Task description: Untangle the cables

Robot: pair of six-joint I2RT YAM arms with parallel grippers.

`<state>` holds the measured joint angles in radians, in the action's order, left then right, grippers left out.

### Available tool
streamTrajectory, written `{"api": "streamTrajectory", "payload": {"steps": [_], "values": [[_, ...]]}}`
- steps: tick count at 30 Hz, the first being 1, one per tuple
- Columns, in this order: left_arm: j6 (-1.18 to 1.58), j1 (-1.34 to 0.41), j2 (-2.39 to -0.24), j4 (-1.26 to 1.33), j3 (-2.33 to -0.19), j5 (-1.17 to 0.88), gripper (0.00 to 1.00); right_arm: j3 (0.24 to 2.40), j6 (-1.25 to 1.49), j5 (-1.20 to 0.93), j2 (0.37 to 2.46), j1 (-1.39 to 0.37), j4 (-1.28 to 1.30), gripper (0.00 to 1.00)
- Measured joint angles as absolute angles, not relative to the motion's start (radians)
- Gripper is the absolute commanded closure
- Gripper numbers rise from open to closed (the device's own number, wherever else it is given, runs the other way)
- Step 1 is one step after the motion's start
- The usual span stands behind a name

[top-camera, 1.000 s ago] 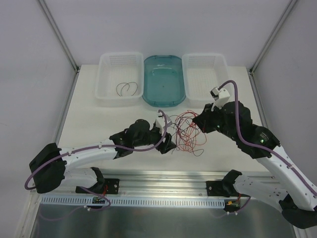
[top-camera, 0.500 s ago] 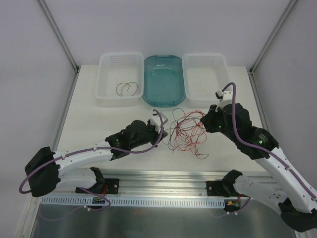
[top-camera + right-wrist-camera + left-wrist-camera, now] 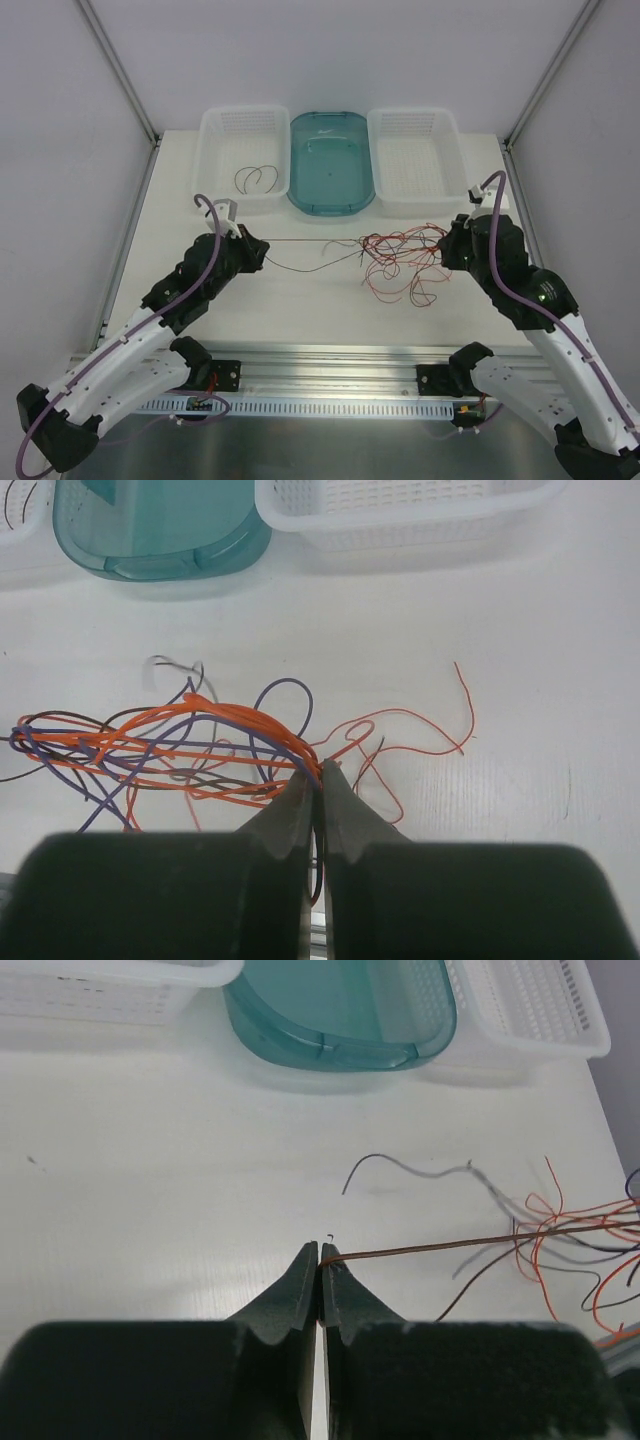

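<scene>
White tabletop [image 3: 300, 305] lies below the cables [image 3: 170, 735]. Left gripper [image 3: 320, 1258] is clamped on one brown cable [image 3: 450, 1241], stretched straight. Right gripper [image 3: 319, 780] pinches the orange-purple tangle.

Cables [image 3: 398, 262] orange, purple, brown; tub [image 3: 331, 180] teal.

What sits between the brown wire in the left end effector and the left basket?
Nothing visible: bare table lies between the left end effector, shut on the brown wire, and the left basket. The wire's far end runs into the tangle the right end effector grips.
</scene>
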<state>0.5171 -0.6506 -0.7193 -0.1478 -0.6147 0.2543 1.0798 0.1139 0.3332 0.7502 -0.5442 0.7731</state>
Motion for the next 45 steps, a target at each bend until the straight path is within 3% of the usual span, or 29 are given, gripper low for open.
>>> {"api": "streamTrajectory", "payload": {"steps": [12, 19, 23, 33, 45], "values": [[0.592, -0.561, -0.658, -0.403, -0.745, 0.266, 1.0, 1.101, 0.1, 0.179, 0.778, -0.363, 0.786, 0.99], [0.559, -0.542, -0.636, -0.485, -0.822, 0.278, 1.0, 1.058, 0.098, -0.123, 0.792, -0.094, 0.791, 0.99], [0.524, -0.532, -0.636, -0.532, -0.85, 0.317, 1.0, 1.02, 0.108, -0.282, 0.804, -0.026, 0.793, 0.99], [0.512, -0.495, -0.724, -0.579, -0.846, 0.277, 1.0, 0.992, 0.235, -0.568, 0.801, 0.142, 0.714, 0.99], [0.64, -0.484, -0.759, -0.447, -0.665, 0.117, 1.0, 1.12, 0.339, -0.67, 0.795, 0.247, 0.694, 0.97]]}}
